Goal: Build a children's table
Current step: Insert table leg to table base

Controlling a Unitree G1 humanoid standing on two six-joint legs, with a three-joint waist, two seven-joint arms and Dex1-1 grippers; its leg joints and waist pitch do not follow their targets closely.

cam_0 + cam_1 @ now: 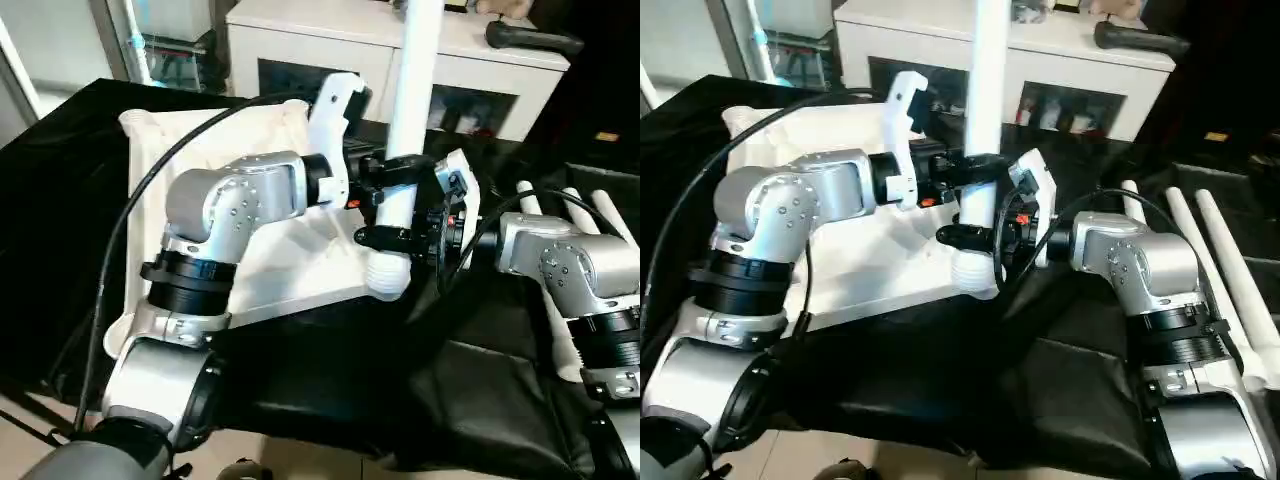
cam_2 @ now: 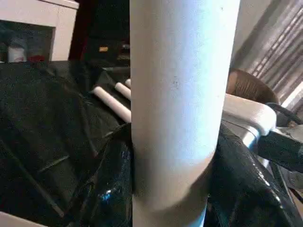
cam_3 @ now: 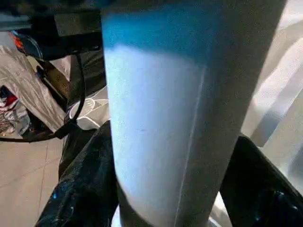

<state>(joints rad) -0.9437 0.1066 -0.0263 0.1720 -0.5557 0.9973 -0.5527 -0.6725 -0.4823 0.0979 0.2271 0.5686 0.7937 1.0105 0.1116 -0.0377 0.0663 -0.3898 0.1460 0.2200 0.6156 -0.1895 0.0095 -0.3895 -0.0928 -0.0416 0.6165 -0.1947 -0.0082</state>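
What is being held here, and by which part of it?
An upright white table leg, gripped near its lower end by both hands, the left hand above the right hand, just over the tabletop's corner socket.

**Both arms meet at centre, grippers clamped one above the other**

The silver left forearm (image 1: 235,205) reaches in from the left, its black two-fingered left gripper (image 1: 398,170) closed around a shaft. The silver right forearm (image 1: 1125,255) comes from the right; the right gripper (image 1: 975,236) clasps lower down.

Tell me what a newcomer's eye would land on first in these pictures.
A white leg stands upright at the near corner socket of the upturned tabletop, clasped by the left gripper above and the right gripper below. Spare legs lie on the black cloth to the robot's right.
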